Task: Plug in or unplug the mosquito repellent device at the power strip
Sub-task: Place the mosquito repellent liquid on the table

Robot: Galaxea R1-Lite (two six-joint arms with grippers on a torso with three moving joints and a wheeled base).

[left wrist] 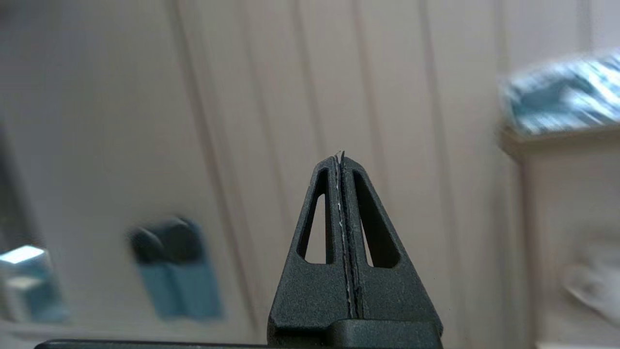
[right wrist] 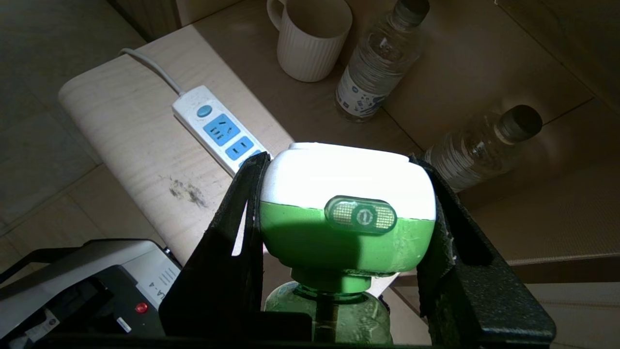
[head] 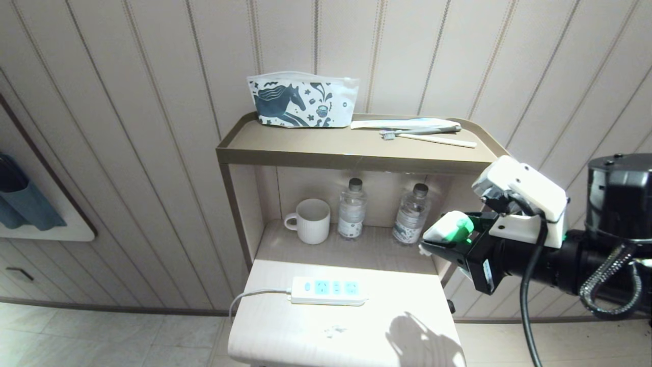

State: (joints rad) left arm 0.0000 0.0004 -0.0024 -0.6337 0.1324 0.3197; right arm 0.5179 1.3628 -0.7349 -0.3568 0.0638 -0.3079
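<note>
right gripper [right wrist: 346,213] clamped on repellent device [right wrist: 346,194], up right of power strip [head: 328,290] | strip sockets bare | left gripper [left wrist: 341,160] closed, empty

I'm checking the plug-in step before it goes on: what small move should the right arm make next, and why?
Probably carry the mosquito repellent device, clamped in the right gripper, toward the robot's left and down over the power strip. The device hangs in the air to the strip's right, and the blue sockets showing are empty. The left gripper is shut, away at the wall.
</note>
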